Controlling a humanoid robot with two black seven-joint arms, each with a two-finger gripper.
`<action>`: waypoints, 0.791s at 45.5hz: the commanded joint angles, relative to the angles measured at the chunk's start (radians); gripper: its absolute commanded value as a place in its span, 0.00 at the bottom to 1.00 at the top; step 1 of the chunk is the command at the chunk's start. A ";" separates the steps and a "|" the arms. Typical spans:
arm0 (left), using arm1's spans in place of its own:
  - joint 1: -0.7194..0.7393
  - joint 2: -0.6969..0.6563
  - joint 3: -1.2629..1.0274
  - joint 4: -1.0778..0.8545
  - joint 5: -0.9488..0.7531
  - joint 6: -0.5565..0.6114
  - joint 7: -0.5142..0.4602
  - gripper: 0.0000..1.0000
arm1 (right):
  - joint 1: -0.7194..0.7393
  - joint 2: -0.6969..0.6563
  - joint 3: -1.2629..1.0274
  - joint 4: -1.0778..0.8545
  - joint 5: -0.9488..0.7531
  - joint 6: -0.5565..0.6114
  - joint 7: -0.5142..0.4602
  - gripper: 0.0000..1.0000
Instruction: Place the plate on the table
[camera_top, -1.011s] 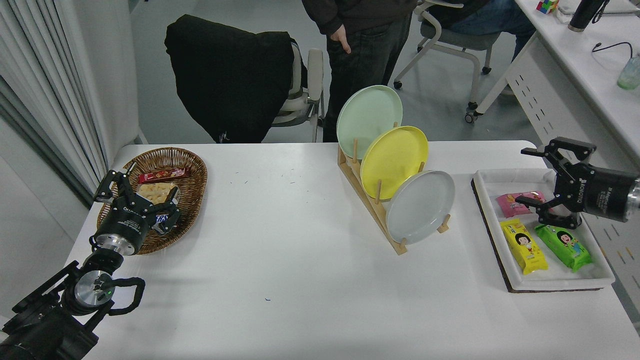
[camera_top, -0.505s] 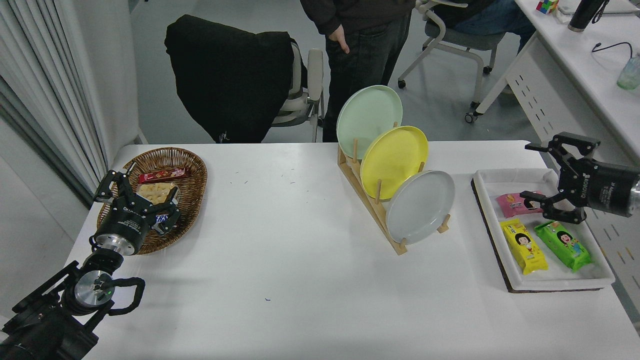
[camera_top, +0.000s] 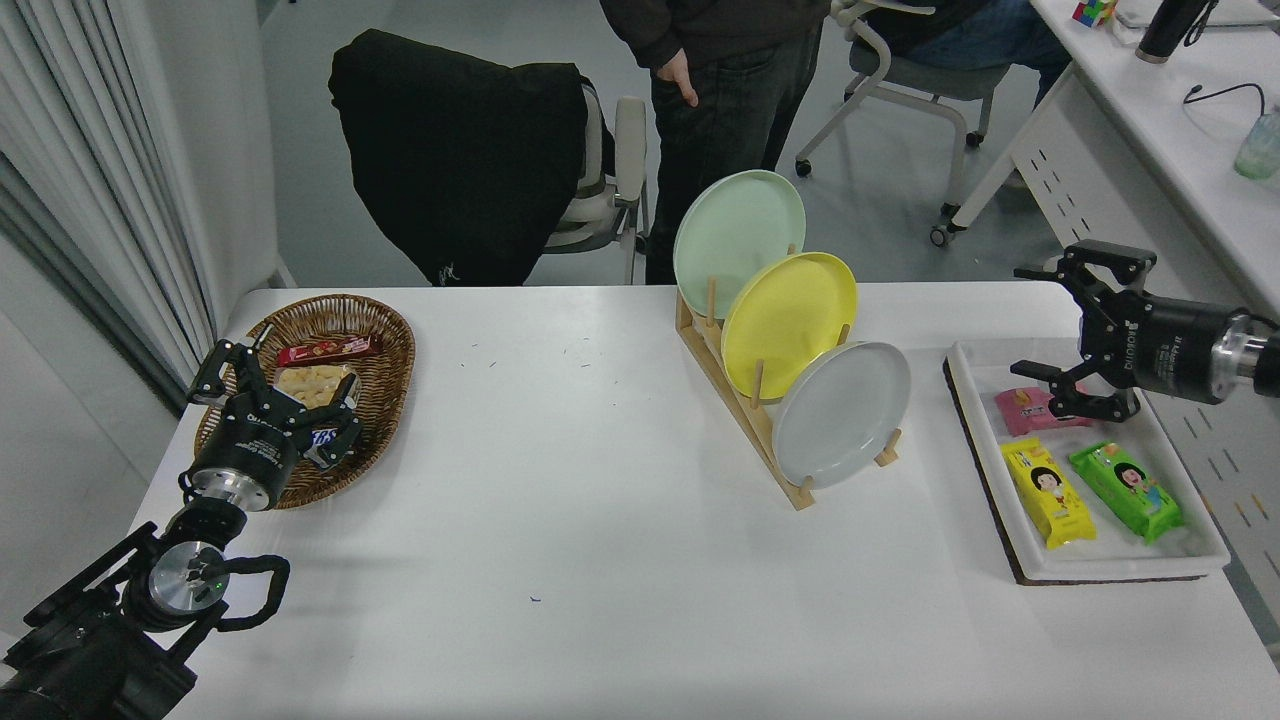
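The pale gray plate (camera_top: 840, 412) stands on edge in the front slot of a wooden rack (camera_top: 745, 420) on the white table (camera_top: 560, 560). Behind it stand a yellow plate (camera_top: 790, 320) and a mint-green plate (camera_top: 735, 240). My right gripper (camera_top: 1030, 322) is open and empty. It hovers over the far end of the white tray, well to the right of the gray plate, fingers pointing left. My left gripper (camera_top: 275, 385) is parked at the lower left over the wicker basket, open.
A wicker basket (camera_top: 385, 340) with snacks sits at the left. A white tray (camera_top: 1120, 565) holds pink, yellow and green snack packs at the right. A person stands at the far side beside a chair with a black jacket. A white desk stands at the far right.
My right gripper has barely moved, staying high over the tray. The left arm has not moved.
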 joint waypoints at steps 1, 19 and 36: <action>0.000 0.000 0.000 0.000 0.000 0.000 0.000 0.98 | 0.082 0.004 -0.112 0.076 0.106 -0.077 -0.001 1.00; 0.000 0.000 0.000 0.000 0.000 0.000 0.000 0.98 | 0.085 0.072 -0.138 0.074 0.123 -0.290 0.001 1.00; 0.000 0.000 0.000 0.000 0.000 0.000 0.000 0.98 | 0.088 0.197 -0.140 0.076 0.134 -0.348 -0.003 1.00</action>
